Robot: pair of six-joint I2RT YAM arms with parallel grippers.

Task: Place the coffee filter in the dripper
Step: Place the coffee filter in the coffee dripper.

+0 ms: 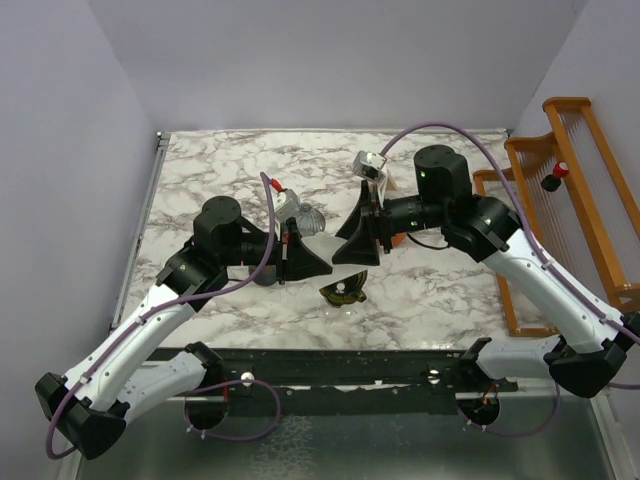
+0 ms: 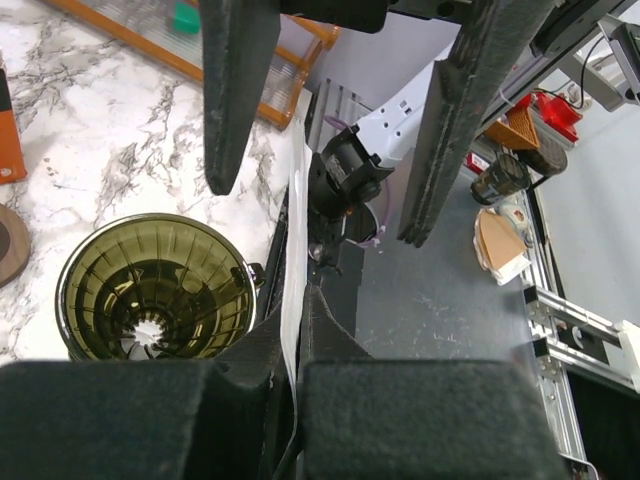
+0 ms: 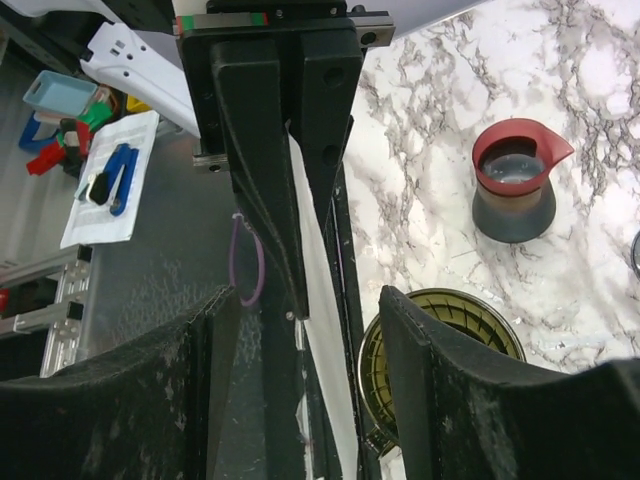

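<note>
Over the worktop's near-edge middle: coffee filter [image 2: 294, 230], one white paper sheet pressed flat, seen edge-on as a thin strip, lifted clear of the marble worktop [image 1: 230, 160].
Left gripper [image 2: 298, 345]: clenched on one end of the coffee filter.
Right gripper [image 3: 310, 300]: released, one finger either side of the filter, no contact visible.
Key relation: filter lies directly between the right gripper's fingers, its flat faces turned toward their pads.
Long axis: runs from the left gripper's tips across toward the right gripper, roughly along the line between the two wrists.
Nearer arm: left holds it; right straddles it, well placed to pinch or spread one wall.
Dripper [image 2: 150, 290]: olive-tinted and ribbed, mouth up, nothing inside, standing by the worktop's near edge, below and to one side of the filter, apart from it.
Glass server [image 3: 513, 180]: red-rimmed, upright, farther in from the near edge than the dripper.
Wooden rack [image 1: 575, 200]: on the worktop, along its right side.
Count: filters one; drippers one; servers one; racks one; grippers two.
Judged step: opening the flat filter into a cone before lowering it; not yet seated.
</note>
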